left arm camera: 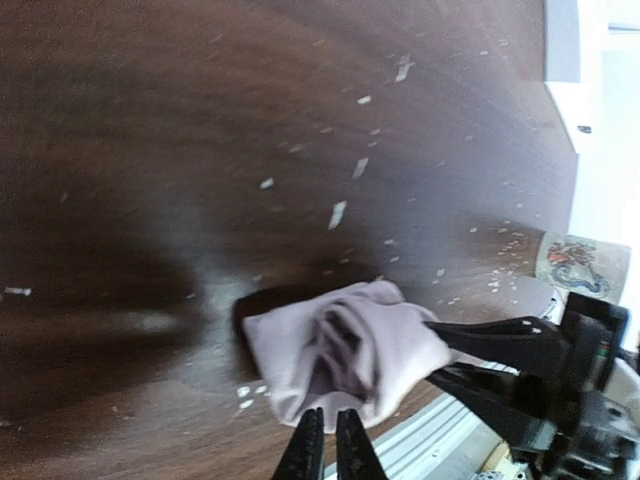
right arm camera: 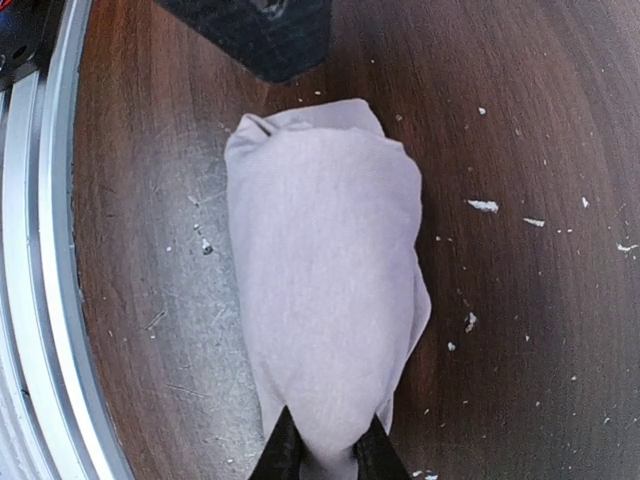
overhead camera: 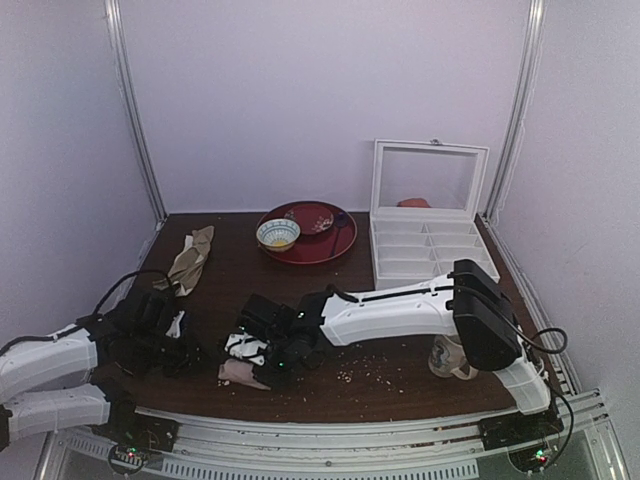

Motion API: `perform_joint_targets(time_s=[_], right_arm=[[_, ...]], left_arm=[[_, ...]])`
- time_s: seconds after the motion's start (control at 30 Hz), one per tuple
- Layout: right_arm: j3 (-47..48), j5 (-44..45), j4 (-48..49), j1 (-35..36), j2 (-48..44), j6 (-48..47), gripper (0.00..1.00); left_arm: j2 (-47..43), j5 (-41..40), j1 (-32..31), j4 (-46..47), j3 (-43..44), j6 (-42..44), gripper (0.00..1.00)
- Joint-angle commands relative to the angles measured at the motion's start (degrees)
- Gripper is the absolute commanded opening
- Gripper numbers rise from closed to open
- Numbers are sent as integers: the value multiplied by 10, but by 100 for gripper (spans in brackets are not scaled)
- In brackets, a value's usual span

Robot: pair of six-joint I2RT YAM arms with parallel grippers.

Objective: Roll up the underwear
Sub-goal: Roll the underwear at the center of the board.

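The underwear (overhead camera: 240, 372) is a pale pink bundle, rolled up loosely, lying on the dark table near its front edge. In the right wrist view it (right arm camera: 320, 270) is a long roll. My right gripper (right arm camera: 328, 432) is shut on its near end. The right gripper (overhead camera: 264, 356) reaches in from the right in the top view. In the left wrist view the roll's open, folded end (left arm camera: 340, 345) faces my left gripper (left arm camera: 331, 414). That gripper is shut and empty, with its tips at the fabric's edge. The left gripper (overhead camera: 198, 358) sits just left of the bundle.
A beige-olive cloth (overhead camera: 190, 258) lies at the back left. A red plate (overhead camera: 322, 246) with a small bowl (overhead camera: 278, 233) stands at the back. A white compartment box (overhead camera: 425, 245) is open at the back right. A mug (overhead camera: 450, 358) stands under the right arm. Crumbs dot the table; a metal rail (right arm camera: 40, 300) runs along the front edge.
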Motion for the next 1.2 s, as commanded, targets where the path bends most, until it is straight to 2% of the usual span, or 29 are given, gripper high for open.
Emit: perform_joint_targets(time_s=[0.0, 0.5, 0.8, 1.03, 1.17], right_arm=[[-11, 11, -50, 14, 24, -14, 0], [-12, 77, -43, 40, 17, -71, 0], [-11, 116, -42, 68, 15, -116, 0], [3, 94, -61, 71, 18, -125, 0], [23, 34, -89, 61, 39, -116, 0]], left_arm=[[3, -6, 3, -13, -23, -19, 9], [86, 5, 4, 142, -66, -64, 15], [150, 7, 3, 172, -49, -52, 14], [141, 2, 4, 159, -47, -45, 14], [144, -3, 3, 142, -38, -35, 14]])
